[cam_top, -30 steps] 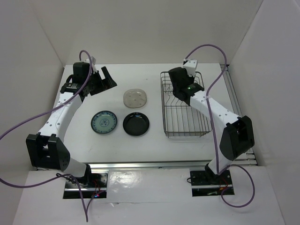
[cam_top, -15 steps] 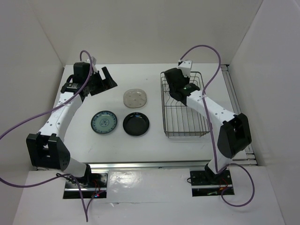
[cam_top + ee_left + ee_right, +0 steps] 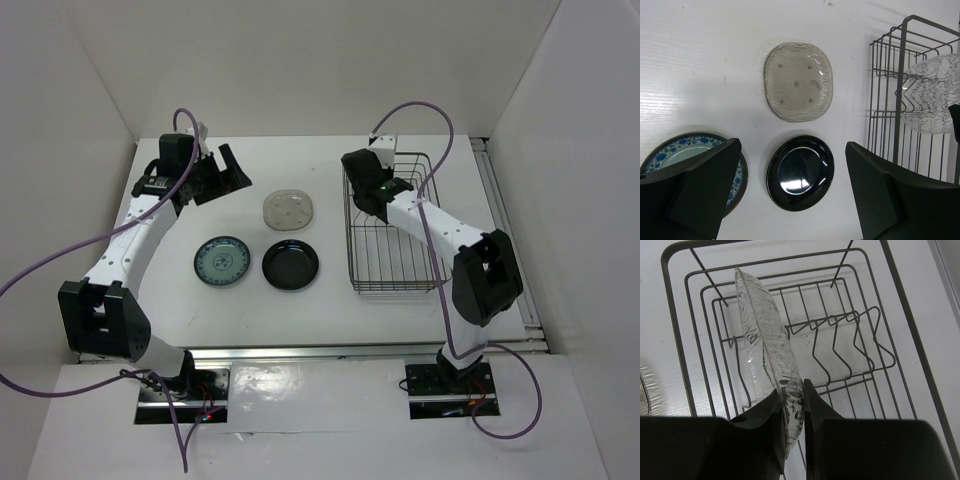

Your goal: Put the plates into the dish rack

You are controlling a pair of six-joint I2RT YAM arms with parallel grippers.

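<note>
Top external: right arm has swung to the far-left corner of the rack.
Right gripper: pinching the clear plate upright over the dividers; slotting looks close.
Left gripper: spread, unmoved, over three plates on the table.

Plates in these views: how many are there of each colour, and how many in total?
Clear ribbed glass rounded-square plate: 2
Teal blue-patterned round plate: 1
Glossy black round plate: 1
Total: 4
</note>
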